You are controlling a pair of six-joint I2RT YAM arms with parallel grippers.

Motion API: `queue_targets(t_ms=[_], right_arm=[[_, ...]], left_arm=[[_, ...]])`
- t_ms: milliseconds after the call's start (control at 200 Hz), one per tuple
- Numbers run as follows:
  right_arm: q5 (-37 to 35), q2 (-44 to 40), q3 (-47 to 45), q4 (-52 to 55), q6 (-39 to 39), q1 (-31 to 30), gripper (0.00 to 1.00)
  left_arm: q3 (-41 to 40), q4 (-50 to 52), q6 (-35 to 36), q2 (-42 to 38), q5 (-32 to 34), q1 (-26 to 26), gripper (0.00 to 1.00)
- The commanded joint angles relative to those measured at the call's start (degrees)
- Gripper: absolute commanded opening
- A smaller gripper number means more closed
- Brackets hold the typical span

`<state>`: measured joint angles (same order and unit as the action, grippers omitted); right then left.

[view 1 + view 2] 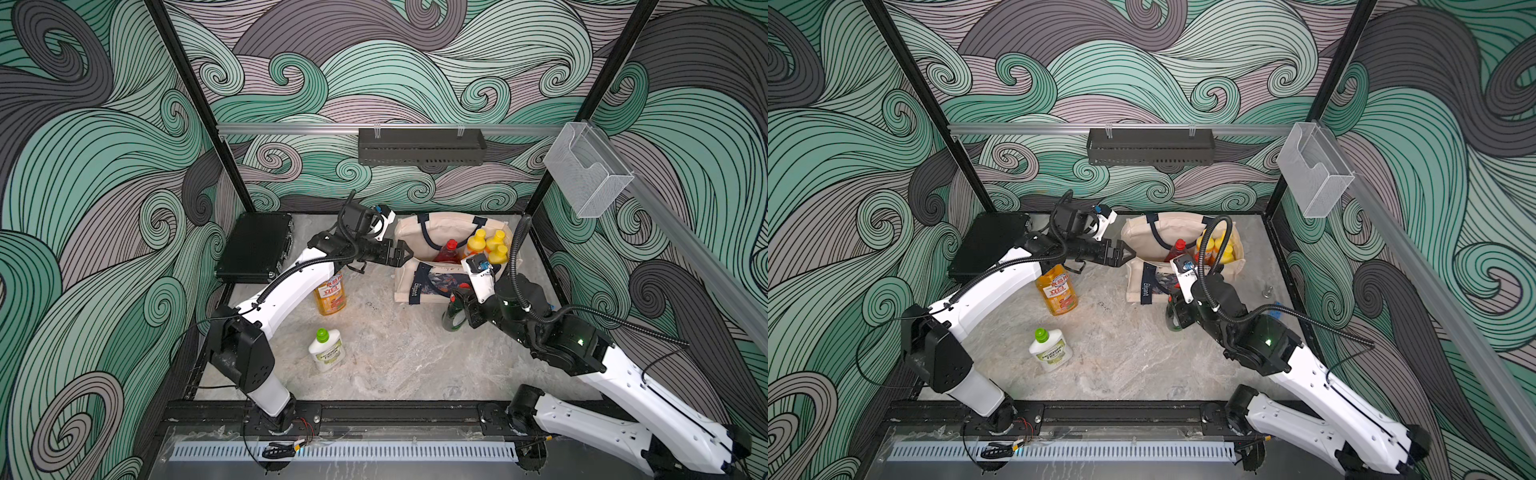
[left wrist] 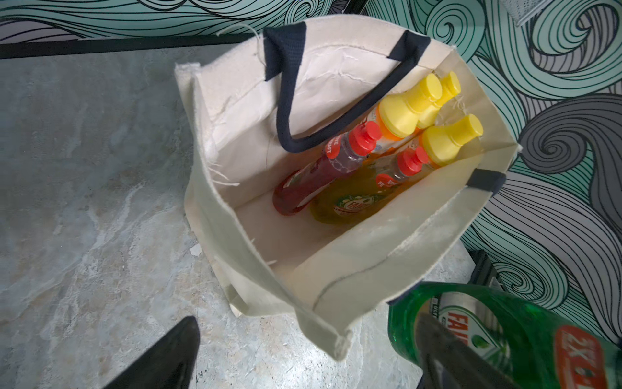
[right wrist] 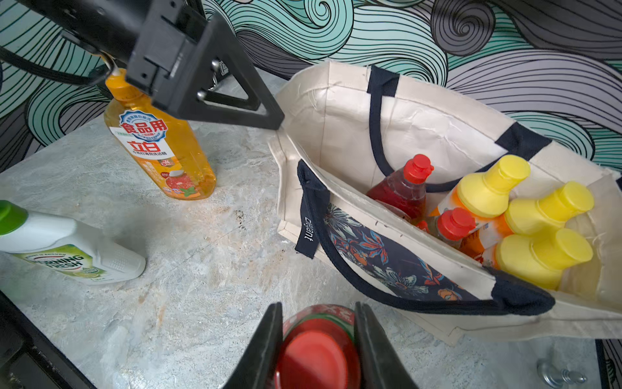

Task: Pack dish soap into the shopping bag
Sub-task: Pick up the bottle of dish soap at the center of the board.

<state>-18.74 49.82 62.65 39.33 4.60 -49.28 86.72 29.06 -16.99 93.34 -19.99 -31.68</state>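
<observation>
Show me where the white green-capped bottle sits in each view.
Both top views: white bottle on the table, nearer the arm bases than the pump bottle.
Left wrist: not in it.
Right wrist: white bottle partly cut by the frame edge, near the pump bottle, away from the tote.
Shared landmark: the tote, in all four.

A grey marbled table (image 1: pixel 395 365) carried everything. A black case (image 1: pixel 255 245) lay flat in its far left corner. A cream bag (image 1: pixel 415 228) stood open-mouthed at the far side, right of centre. An orange bottle (image 1: pixel 330 297) stood upright between the case and the bag, a little nearer than both. A white bottle (image 1: pixel 326 353) sat nearer still, left of the middle and well apart from the rest. A green bottle (image 1: pixel 451 320) was just in front of the bag; whether its base met the table could not be told. A small metal bolt (image 1: pixel 1266 291) lay by the right edge.
</observation>
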Motion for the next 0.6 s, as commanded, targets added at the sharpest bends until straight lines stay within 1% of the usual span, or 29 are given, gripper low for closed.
queue_targets(t_ms=[0,60,105,170,340,420,590], right_arm=[[0.44,1.22,6.10,-3.61,-2.37,0.54,0.00],[0.94,2.65,8.29,-2.99,-2.73,0.92,0.00],[1.24,3.69,9.78,-2.38,-3.16,1.09,0.00],[1.67,5.24,12.04,-1.20,-3.46,1.53,0.00],[4.02,8.64,17.32,1.33,-3.90,3.02,0.00],[4.89,9.84,19.77,2.48,-3.90,3.73,0.00],[5.98,12.17,25.15,5.31,-3.35,4.99,0.00]], left_arm=[[3.53,-0.14,0.29,0.26,2.92,-0.02,0.99],[3.87,-0.30,0.53,0.65,3.88,0.04,0.96],[4.35,-0.32,0.66,1.13,3.90,0.00,0.90],[5.40,0.27,0.87,2.10,3.99,-0.01,0.85],[6.73,0.91,1.13,3.67,3.52,0.02,0.78],[6.72,0.83,0.89,4.09,2.94,0.04,0.72],[6.14,0.65,0.84,4.24,2.58,0.13,0.65]])
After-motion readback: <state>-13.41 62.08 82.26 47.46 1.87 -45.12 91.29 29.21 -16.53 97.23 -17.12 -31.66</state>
